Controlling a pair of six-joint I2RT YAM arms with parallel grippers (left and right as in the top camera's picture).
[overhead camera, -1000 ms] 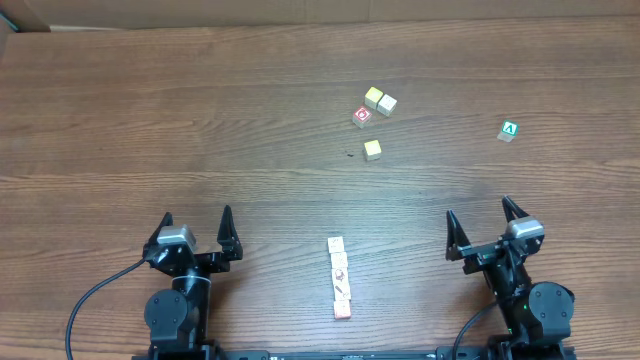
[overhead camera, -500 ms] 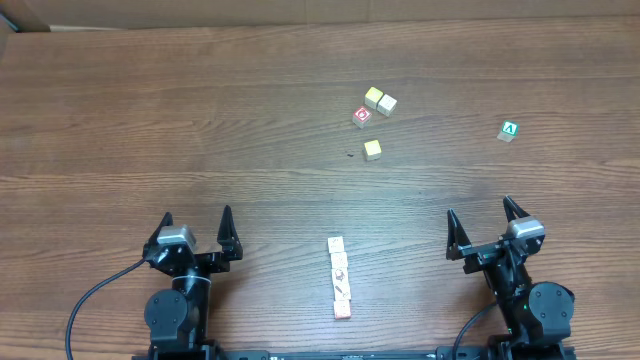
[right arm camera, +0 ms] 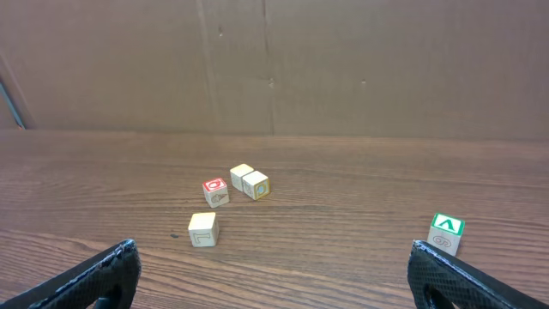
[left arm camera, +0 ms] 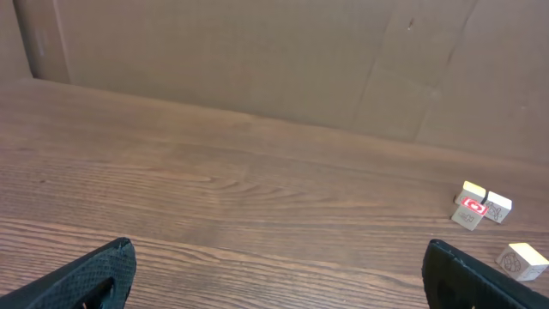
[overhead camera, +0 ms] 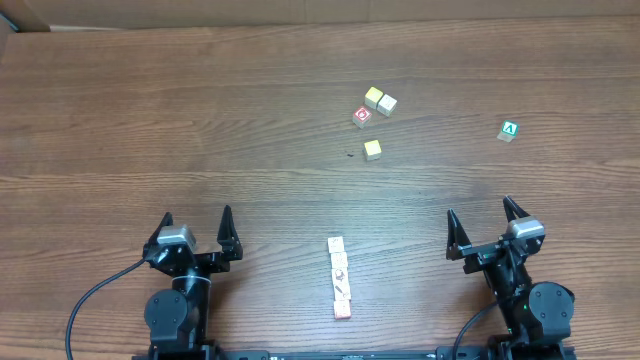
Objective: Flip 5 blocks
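Left end effector (overhead camera: 196,216) and right end effector (overhead camera: 478,210): black pointed prongs, spread wide and empty. Between them, five pale wooden blocks (overhead camera: 339,276), cube-shaped, in a tight row on grainy counter (overhead camera: 200,120).

open table (overhead camera: 150,120) flanks block row (overhead camera: 340,278) (cubes (overhead camera: 373,97) beyond)

Arms mostly matte black. The left gripper (overhead camera: 196,228) and right gripper (overhead camera: 479,220) each carry two tapered, pointed black fingers (overhead camera: 228,232) and a small grey cap (overhead camera: 175,235). A black cable (overhead camera: 85,300) loops from each base.
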